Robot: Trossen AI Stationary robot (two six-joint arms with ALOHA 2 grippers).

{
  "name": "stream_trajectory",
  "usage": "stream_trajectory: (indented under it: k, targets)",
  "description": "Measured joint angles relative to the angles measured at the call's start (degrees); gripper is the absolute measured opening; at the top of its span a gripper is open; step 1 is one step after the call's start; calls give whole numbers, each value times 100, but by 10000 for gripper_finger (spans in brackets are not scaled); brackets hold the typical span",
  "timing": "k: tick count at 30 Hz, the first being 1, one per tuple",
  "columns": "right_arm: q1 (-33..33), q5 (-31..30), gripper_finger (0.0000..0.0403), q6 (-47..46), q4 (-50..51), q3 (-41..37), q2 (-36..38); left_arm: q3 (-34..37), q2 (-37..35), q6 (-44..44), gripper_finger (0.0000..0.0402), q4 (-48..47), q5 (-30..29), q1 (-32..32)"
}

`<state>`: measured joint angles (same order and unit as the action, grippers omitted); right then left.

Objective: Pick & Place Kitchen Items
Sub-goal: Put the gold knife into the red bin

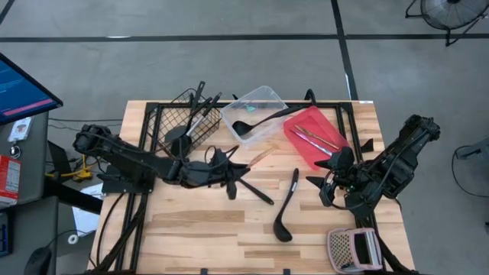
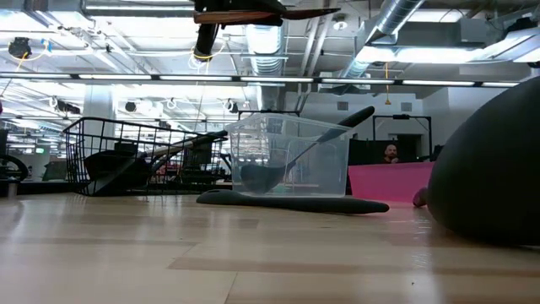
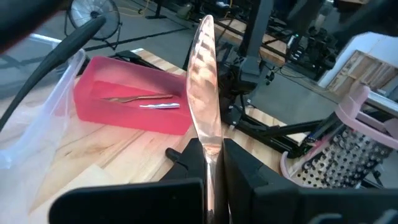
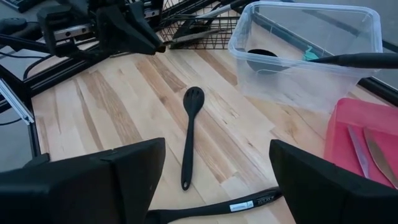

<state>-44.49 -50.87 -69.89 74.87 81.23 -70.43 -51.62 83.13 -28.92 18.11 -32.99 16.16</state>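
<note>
Industrial lab: exposed ceiling ducts (image 2: 396,25), concrete floor (image 1: 229,61), monitor (image 1: 23,88).

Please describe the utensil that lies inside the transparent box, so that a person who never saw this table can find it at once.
Start at the clear plastic tub at the far edge of the wooden table, between the black wire basket and the red tray. The black plastic ladle rests with its bowl on the tub's floor and its handle leaning over the rim toward the tray. It is the only utensil in the tub.

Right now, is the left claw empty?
No: in the left wrist view the left claw is shut on a thin copper-toned knife, whose blade sticks out past the fingers toward the red tray.
</note>
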Motion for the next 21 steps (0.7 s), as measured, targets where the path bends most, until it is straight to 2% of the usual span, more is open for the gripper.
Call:
stream_trajectory:
  k: [8, 16, 21]
  targets:
    - [0, 3, 286, -3, 136, 0, 5, -4, -89, -169, 7, 97, 197, -254]
    - [43, 0, 286, -1, 152, -2, 194, -4, -576, -167, 7, 123, 339, -483]
    - [197, -1, 286, 333, 151, -2, 227, -3, -992, -174, 7, 150, 508, -531]
